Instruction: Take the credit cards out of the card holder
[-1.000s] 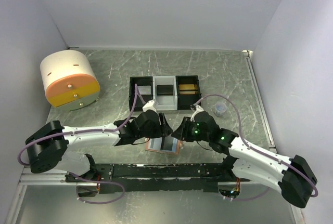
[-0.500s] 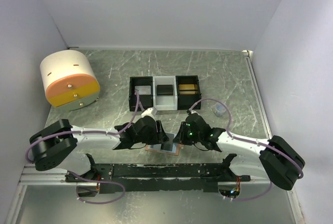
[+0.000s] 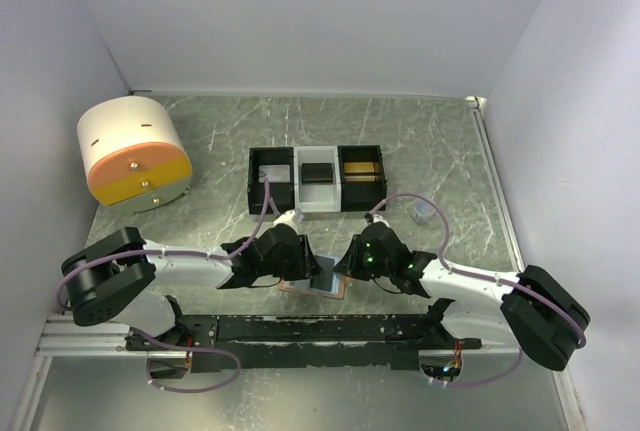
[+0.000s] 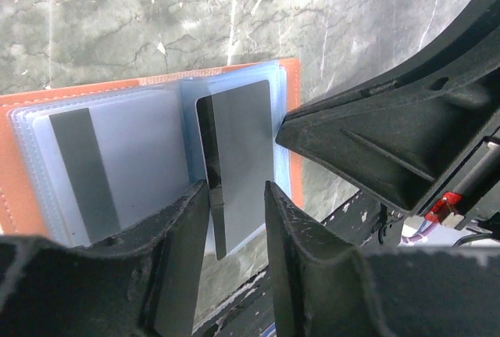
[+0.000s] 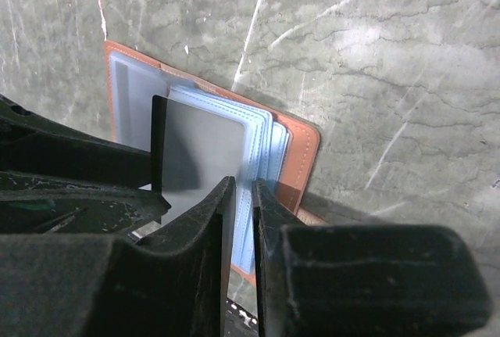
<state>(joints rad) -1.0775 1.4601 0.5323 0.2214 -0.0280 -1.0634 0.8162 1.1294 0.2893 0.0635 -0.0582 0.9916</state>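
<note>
The salmon-orange card holder (image 3: pixel 300 285) lies open at the near edge of the table, its light blue sleeves (image 4: pixel 141 157) fanned out. A grey card (image 4: pixel 244 157) with a dark stripe sticks partly out of a sleeve. Its lower edge lies between the fingers of my left gripper (image 4: pixel 237 196), which are apart around it. My right gripper (image 5: pixel 243 196) is closed to a narrow gap on the blue sleeve edges (image 5: pixel 266 149) of the holder, right beside the card (image 5: pixel 203 153). Another striped card (image 4: pixel 82 165) sits in a left sleeve. In the top view both grippers, left (image 3: pixel 305 266) and right (image 3: pixel 350 263), meet over the holder.
A black-and-white three-compartment tray (image 3: pixel 296 179) stands behind, with a dark card in the middle and a tan one at the right. A white and orange drawer box (image 3: pixel 133 151) is far left. A small clear cup (image 3: pixel 424 211) is at the right. A black rail (image 3: pixel 320 329) runs along the near edge.
Both grippers have moved down and closer to the near edge onto the card holder. The right arm has folded in. The grey card now stands tilted out of its sleeve.
</note>
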